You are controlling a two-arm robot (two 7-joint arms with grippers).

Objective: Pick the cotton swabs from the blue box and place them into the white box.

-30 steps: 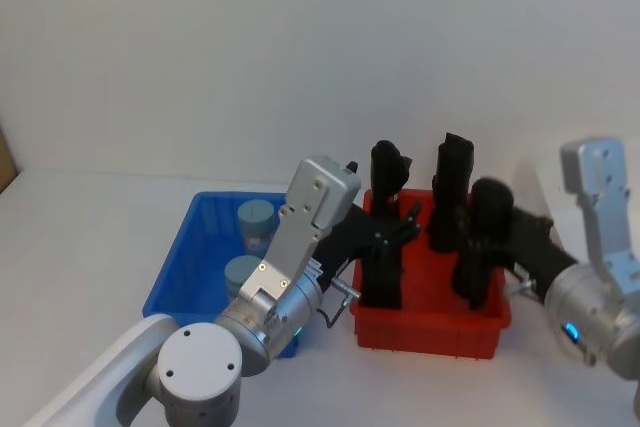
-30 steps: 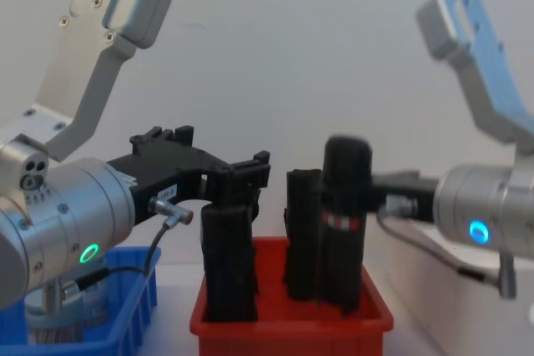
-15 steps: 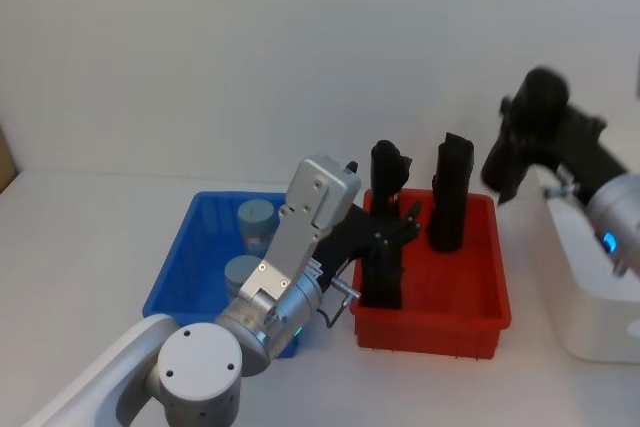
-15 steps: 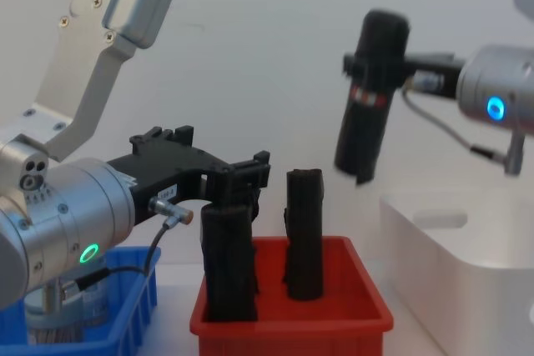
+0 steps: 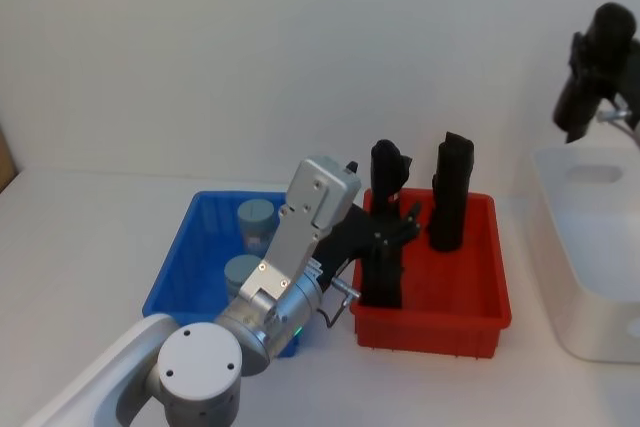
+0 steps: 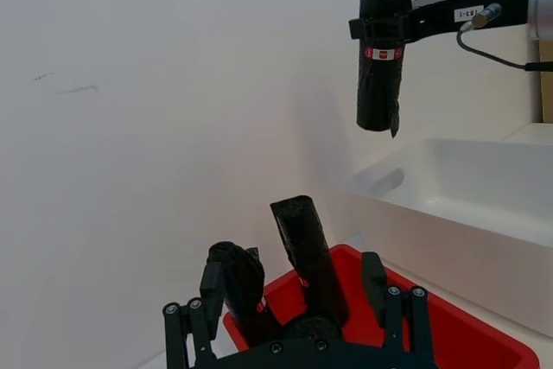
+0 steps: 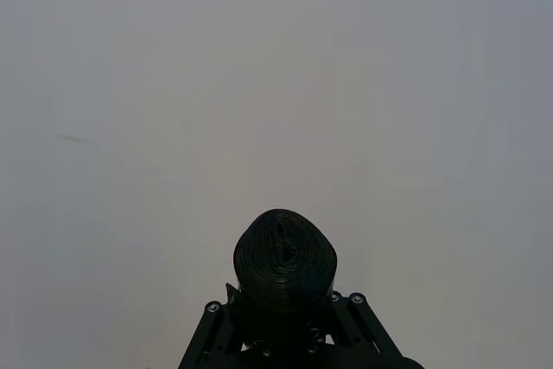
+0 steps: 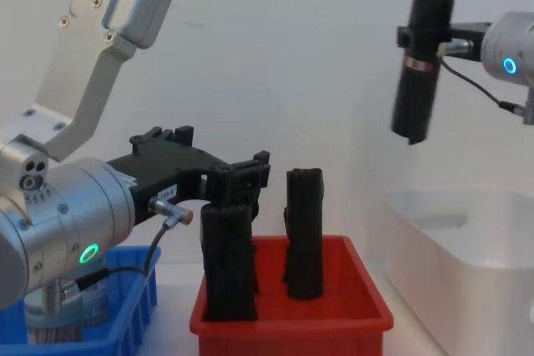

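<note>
My right claw (image 8: 417,46) has swung the black roll (image 8: 413,102) further right since the last frame. It's clamped on it, high above the white box (image 5: 588,282). Left claw (image 5: 388,235) gapes wide over the red bin (image 5: 440,325) — cotton swabs (image 5: 256,217) sit in the blue box (image 5: 168,285).

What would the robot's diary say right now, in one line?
right gripper: shut on black roll, high above white box | left gripper: open over red bin | cotton swabs: two in blue box

This looks like a bare robot test lab: a plain white wall (image 5: 250,47) behind a white desk (image 5: 80,247) that carries sorting containers, namely a bright blue plastic bin (image 5: 168,272), a red plastic bin (image 5: 430,332) and a large white translucent plastic tub (image 5: 590,317).
</note>
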